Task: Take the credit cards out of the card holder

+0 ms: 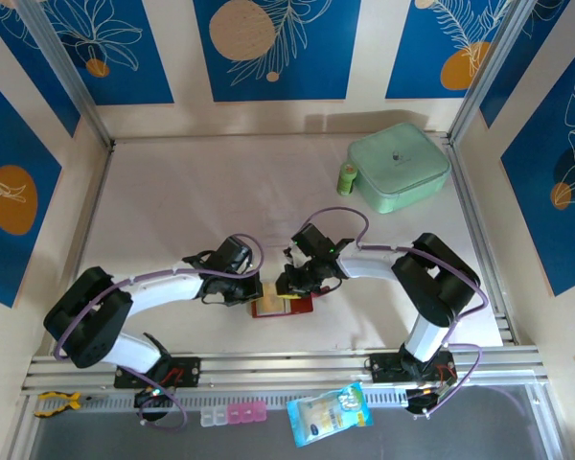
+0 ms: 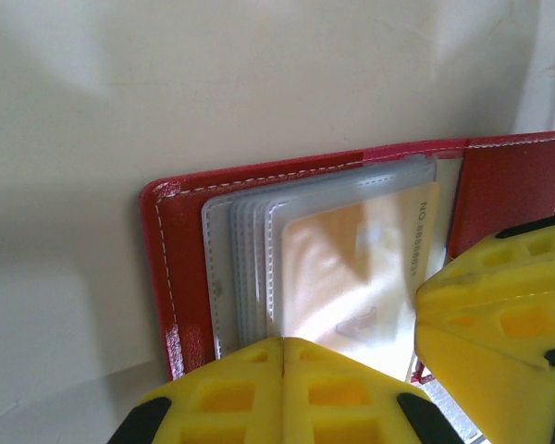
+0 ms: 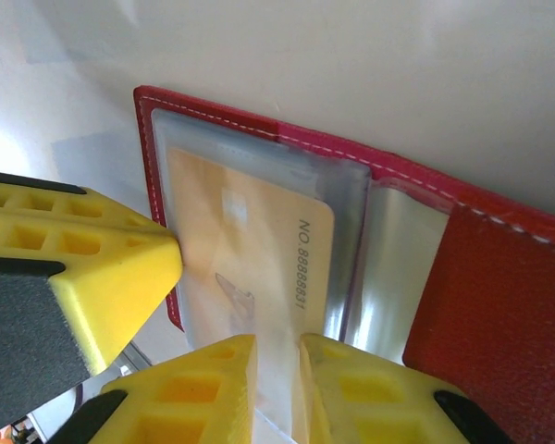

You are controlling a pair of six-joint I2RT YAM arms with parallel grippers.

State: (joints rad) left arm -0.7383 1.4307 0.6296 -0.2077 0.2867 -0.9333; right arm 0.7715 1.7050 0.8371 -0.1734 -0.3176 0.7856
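The card holder [image 1: 281,306] lies open on the desk [image 1: 172,192], low and centre in my overhead view, squeezed between the two gripper heads. From the left wrist camera I see its red cover [image 2: 180,268] with white stitching, and inside it a stack of greyish clear pockets [image 2: 236,277]. The front pocket carries a tan credit card [image 2: 351,268] with a number printed along one edge. The card sits mostly inside the pocket.

In the right wrist view, the bottom edge of the same card [image 3: 250,250] runs down into the narrow slot between the fingers of the right gripper [image 3: 277,347]. That gripper is only partly closed around the card's end. I can't separate the card from the sleeve around it there. The left gripper [image 2: 284,347] is clenched, its yellow fingers pressed flat together at the lower edge of the pocket stack. I can't tell whether a sleeve is caught between them.

Farther out, in the upper right of the overhead frame, a mint-green square case [image 1: 400,168] sits closed, its contents hidden, with a small green container [image 1: 347,177] just beside its left side. Below the desk rail lie a blue-and-white pouch [image 1: 331,414], a row of small pink and clear boxes [image 1: 233,414] and a yellow clamp [image 1: 56,402].
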